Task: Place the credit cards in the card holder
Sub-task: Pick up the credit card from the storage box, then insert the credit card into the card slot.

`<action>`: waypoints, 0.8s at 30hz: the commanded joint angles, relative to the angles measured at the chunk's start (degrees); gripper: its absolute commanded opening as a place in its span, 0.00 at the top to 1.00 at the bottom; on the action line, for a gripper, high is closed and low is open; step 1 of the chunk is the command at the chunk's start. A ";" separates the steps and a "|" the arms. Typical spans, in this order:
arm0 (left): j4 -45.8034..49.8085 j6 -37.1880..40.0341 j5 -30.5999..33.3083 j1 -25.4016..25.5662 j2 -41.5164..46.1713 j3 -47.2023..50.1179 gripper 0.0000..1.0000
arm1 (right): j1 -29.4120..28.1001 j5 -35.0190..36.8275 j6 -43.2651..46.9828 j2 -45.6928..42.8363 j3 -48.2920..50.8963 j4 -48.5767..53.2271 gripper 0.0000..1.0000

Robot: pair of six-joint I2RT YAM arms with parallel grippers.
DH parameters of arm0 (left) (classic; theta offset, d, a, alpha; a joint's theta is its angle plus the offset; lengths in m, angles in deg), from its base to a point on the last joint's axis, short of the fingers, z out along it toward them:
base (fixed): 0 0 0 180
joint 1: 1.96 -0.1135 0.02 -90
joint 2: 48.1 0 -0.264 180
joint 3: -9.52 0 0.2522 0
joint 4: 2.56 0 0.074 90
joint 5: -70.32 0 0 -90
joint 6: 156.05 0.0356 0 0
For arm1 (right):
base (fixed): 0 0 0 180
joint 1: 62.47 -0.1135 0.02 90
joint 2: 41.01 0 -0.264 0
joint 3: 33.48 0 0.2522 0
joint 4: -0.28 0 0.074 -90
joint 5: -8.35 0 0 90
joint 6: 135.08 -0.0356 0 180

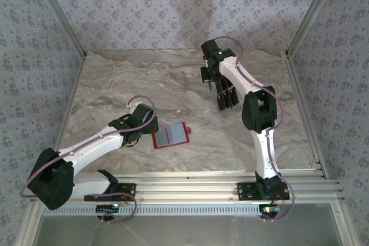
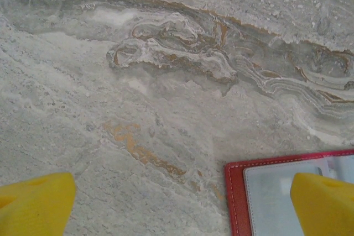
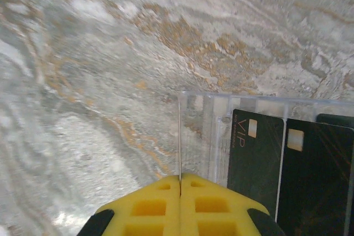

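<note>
Left gripper point(image 2: 177, 208) stood with fingers apart at the open card holder point(image 1: 171, 135), whose long axis ran left-right with its tab pointing right. Right gripper point(image 3: 180, 192) was clamped on a thin card point(image 3: 199, 109). Its wrist view resolved pale marks on 2 credit cards point(image 3: 257, 158), mere near-far dark strips from overhead.

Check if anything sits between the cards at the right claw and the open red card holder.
Nothing visible: bare marble table between the credit cards, in a clear tray below the right claw, and the card holder. The left claw is open at its left edge, one finger over a pocket.
</note>
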 commanded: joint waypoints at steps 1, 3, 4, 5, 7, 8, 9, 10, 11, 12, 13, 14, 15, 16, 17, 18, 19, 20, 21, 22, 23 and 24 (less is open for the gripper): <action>1.72 1.59 -1.65 -0.42 -0.40 -1.40 0.00 | -0.08 -2.48 -1.93 -5.00 1.56 -1.65 1.00; 1.49 1.96 -2.65 -0.34 -0.67 -1.28 0.00 | -0.47 -4.58 -2.61 -7.62 4.30 -3.56 1.00; 1.52 2.22 -3.09 -0.39 -0.83 -1.25 0.00 | -0.78 -5.82 -3.02 -9.19 6.25 -4.95 1.00; 1.60 2.30 -3.49 -0.38 -1.09 -1.27 0.00 | -1.14 -6.99 -3.78 -10.92 8.38 -6.32 1.00; 1.91 2.43 -3.93 -0.35 -1.45 -1.31 0.00 | -1.63 -9.11 -5.22 -14.37 12.64 -9.02 1.00; 1.99 2.56 -4.07 -0.40 -1.54 -1.18 0.00 | -1.88 -10.71 -6.08 -16.43 15.22 -10.46 1.00; 2.01 2.61 -4.12 -0.42 -1.54 -1.06 0.00 | -1.95 -12.49 -7.21 -18.48 17.95 -12.44 1.00; 1.96 2.75 -4.27 -0.39 -1.54 -0.84 0.00 | -1.96 -14.18 -8.33 -20.24 20.43 -14.12 1.00; 1.79 2.87 -4.54 -0.37 -1.54 -0.60 0.00 | -2.05 -16.24 -9.71 -22.22 23.38 -16.11 1.00; 1.55 2.97 -4.78 -0.29 -1.46 -0.45 0.00 | -2.14 -18.27 -11.14 -24.22 26.35 -18.00 1.00; 1.21 3.00 -5.18 -0.29 -1.46 -0.20 0.00 | -2.33 -19.68 -12.45 -25.88 28.79 -20.58 1.00; 0.78 3.04 -5.55 -0.34 -1.46 0.07 0.00 | -2.64 -21.70 -14.06 -27.76 31.88 -22.75 1.00; 0.34 3.08 -5.99 -0.21 -1.46 0.34 0.00 | -3.12 -23.41 -15.56 -29.39 34.42 -24.93 1.00; -0.02 3.17 -6.41 -0.17 -1.54 0.54 0.00 | -3.61 -24.83 -16.85 -30.78 37.03 -27.00 1.00; -0.47 3.20 -6.76 -0.03 -1.59 0.77 0.00 | -4.32 -26.38 -18.64 -32.46 40.19 -29.65 1.00; -0.87 3.31 -7.03 0.22 -1.62 0.96 0.00 | -5.09 -27.66 -20.28 -33.98 43.26 -32.39 1.00; -1.09 3.44 -7.24 0.53 -1.68 1.14 0.00 | -5.89 -28.66 -21.62 -35.15 45.80 -34.53 1.00; -1.28 3.55 -7.33 0.90 -1.80 1.23 0.00 | -6.96 -29.57 -22.96 -36.35 48.55 -36.85 1.00; -1.42 3.59 -7.33 1.21 -1.97 1.45 0.00 | -8.04 -30.05 -23.94 -37.46 51.06 -38.81 1.00; -1.45 3.61 -7.33 1.53 -2.07 1.65 0.00 | -8.98 -30.15 -24.68 -38.34 53.75 -40.24 1.00; -1.63 3.64 -7.26 1.80 -2.24 1.93 0.00 | -10.14 -30.20 -25.81 -39.21 55.68 -41.65 1.00; -1.77 3.58 -7.18 2.12 -2.41 2.24 0.00 | -11.22 -30.09 -26.48 -40.01 57.51 -43.01 1.00</action>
